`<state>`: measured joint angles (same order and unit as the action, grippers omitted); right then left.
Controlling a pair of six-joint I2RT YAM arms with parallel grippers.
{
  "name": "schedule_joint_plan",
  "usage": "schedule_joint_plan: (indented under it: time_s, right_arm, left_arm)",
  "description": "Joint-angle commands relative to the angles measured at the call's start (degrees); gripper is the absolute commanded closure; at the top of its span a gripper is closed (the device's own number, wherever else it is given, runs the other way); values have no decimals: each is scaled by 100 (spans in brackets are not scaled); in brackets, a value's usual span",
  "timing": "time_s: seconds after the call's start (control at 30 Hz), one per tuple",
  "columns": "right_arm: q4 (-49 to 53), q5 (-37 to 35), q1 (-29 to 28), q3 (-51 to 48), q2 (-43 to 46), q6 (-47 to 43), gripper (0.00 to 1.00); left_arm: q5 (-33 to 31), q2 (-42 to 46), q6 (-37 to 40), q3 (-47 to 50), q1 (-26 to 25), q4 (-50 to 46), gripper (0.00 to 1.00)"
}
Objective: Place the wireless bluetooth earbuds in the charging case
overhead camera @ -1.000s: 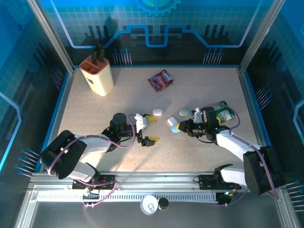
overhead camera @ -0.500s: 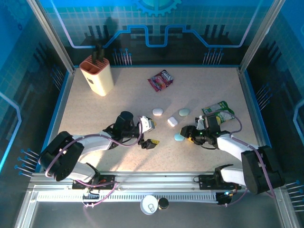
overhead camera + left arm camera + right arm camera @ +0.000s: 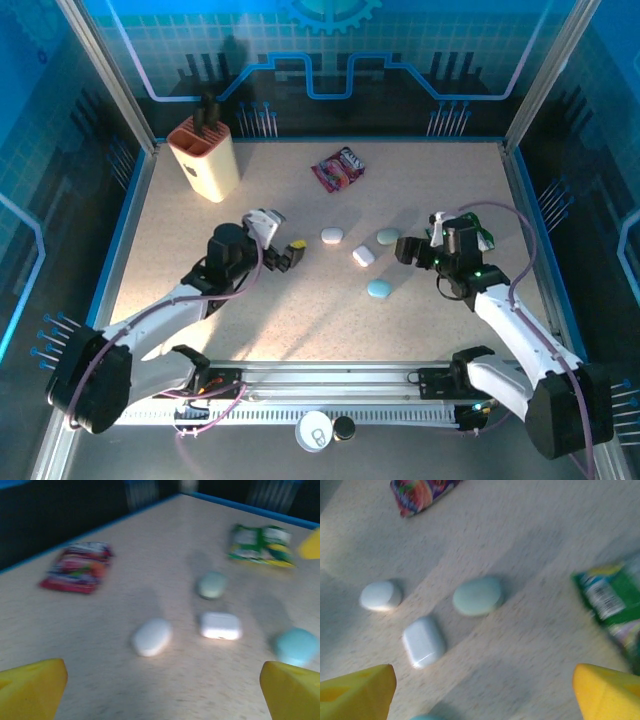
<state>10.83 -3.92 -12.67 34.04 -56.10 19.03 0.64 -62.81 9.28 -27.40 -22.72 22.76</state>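
Jaws wide apart on the right gripper (image 3: 420, 238), nothing between the yellow fingertips (image 3: 607, 692). Empty, held off the table (image 3: 320, 330) and aimed toward 9 o'clock at the cluster of cases, probably to straddle one from above. Same on the left gripper (image 3: 283, 232): spread wide, empty, pointing toward 3 o'clock, likely for a clear look at that cluster from the other side.

Between the two, flat on the table, four pebble-shaped cases, all apparently shut:
- At 9 o'clock from the right gripper and nearest it, green case (image 3: 388, 236).
- At its 8 o'clock, white square case (image 3: 363, 256).
- At its 7 o'clock and apart from the rest, blue case (image 3: 379, 289).
- At 3 o'clock from the left gripper and nearest it, white oval case (image 3: 332, 235).

None touching another, so room for fingers round each.

Earbuds: cannot tell where. Too small for these blurred views to pick out, perhaps under the shut lids, though only a guess. Would mean opening a case first.

Farther out:
- Green packet (image 3: 615, 605) just beside the right gripper at its 3 o'clock.
- Red packet (image 3: 338, 168) at 12 o'clock of the cluster.
- Knife block (image 3: 203, 158) at 10 o'clock.

Red packet and knife block well clear of the work.
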Motion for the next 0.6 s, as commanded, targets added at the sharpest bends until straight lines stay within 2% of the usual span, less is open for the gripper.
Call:
schedule_joint_plan:
  time_s: [0.0,0.13,0.3,0.37,0.43,0.57]
  right_arm:
    - [-1154,-1083,77,-301,-67,-1323,8]
    - [-3111,-1152,223,-1000,-598,-1663,4]
    - [-5073,-1111,424,-1427,-1633,-1886,0]
    - [-5782,-837,594,-1509,-2050,-1871,0]
    - [-5652,-651,677,-1384,-2138,-1919,0]
    - [-6519,-134,951,-1422,-2962,-1831,0]
  left_arm:
    - [-1149,224,-412,414,450,-26,1]
    - [-1299,281,-587,720,1067,298,1]
    - [-761,-277,-895,1223,1875,1592,1]
    - [-575,-744,-1029,1340,2135,2306,1]
    - [-355,-990,-1008,1295,2235,2644,1]
    - [-185,-1851,-1019,905,2379,3067,1]
